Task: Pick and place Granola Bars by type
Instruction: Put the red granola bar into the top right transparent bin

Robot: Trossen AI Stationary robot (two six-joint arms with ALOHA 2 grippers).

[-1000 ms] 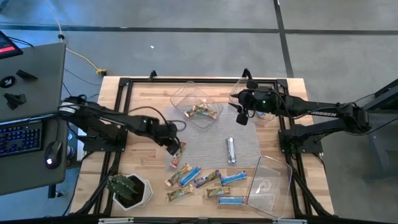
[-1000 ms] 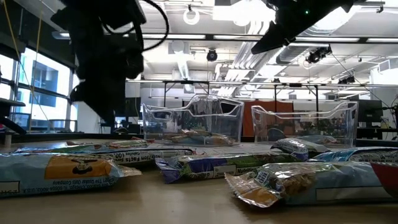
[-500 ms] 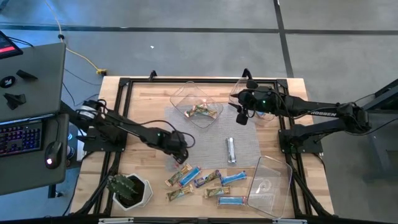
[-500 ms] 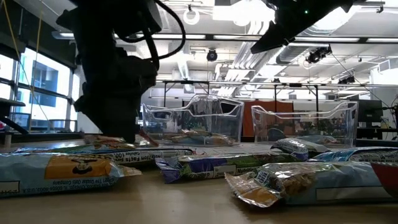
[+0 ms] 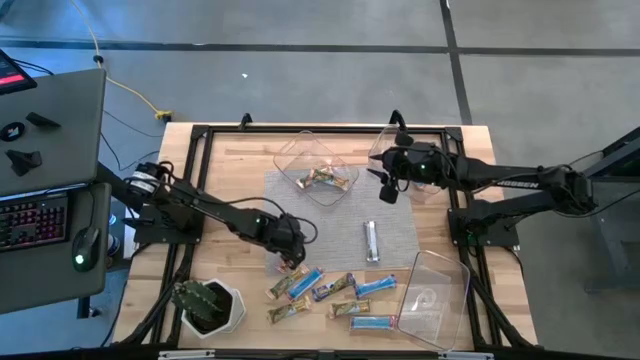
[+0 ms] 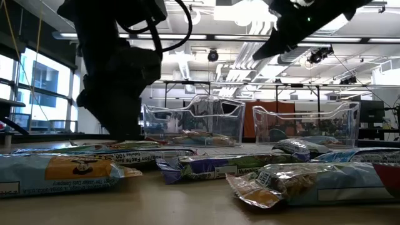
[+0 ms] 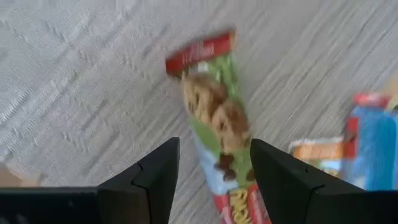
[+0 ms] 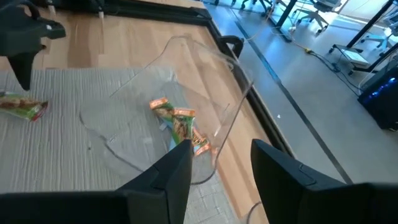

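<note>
Early going — a couple of tan bars (image 5: pixel 325 179) lie in the upper-centre bin (image 5: pixel 316 166); the lower-centre pile (image 5: pixel 330 295) is unsorted. Left claw (image 5: pixel 291 251) open over a bar; right claw (image 5: pixel 388 184) open, empty.

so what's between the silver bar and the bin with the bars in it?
Nothing. In the high view only bare grey mat separates the silver bar from the clear bin holding tan bars; the right gripper hangs off to the side.

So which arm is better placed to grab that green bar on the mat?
Left. The left gripper hangs open right over the green bar, while the right gripper hovers by the far bins.
</note>
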